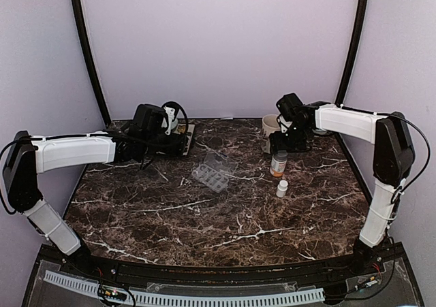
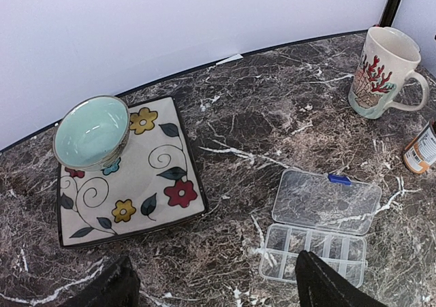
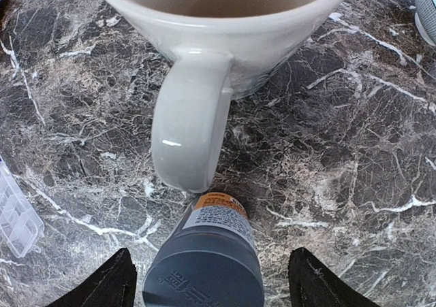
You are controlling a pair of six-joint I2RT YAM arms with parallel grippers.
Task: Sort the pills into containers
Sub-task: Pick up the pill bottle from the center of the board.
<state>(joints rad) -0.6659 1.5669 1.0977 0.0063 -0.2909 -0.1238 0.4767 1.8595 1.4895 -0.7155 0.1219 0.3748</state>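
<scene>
The clear pill organizer (image 1: 213, 173) lies open mid-table, its lid (image 2: 330, 201) folded back behind two rows of cells (image 2: 310, 244); its corner also shows in the right wrist view (image 3: 13, 215). I see no pills in any view. My left gripper (image 1: 163, 126) hovers at the back left, open (image 2: 218, 290), with bare table between its fingers and the organizer by its right finger. My right gripper (image 1: 286, 143) is open (image 3: 208, 283) above the orange pill bottle (image 3: 204, 259), which stands between its fingers with a gap on each side.
A white mug (image 3: 204, 21) stands just behind the orange bottle (image 1: 278, 164), its handle toward the bottle. A small white bottle (image 1: 282, 188) stands nearer the front. A flowered square plate (image 2: 157, 184) with a pale green bowl (image 2: 90, 131) sits at the back left.
</scene>
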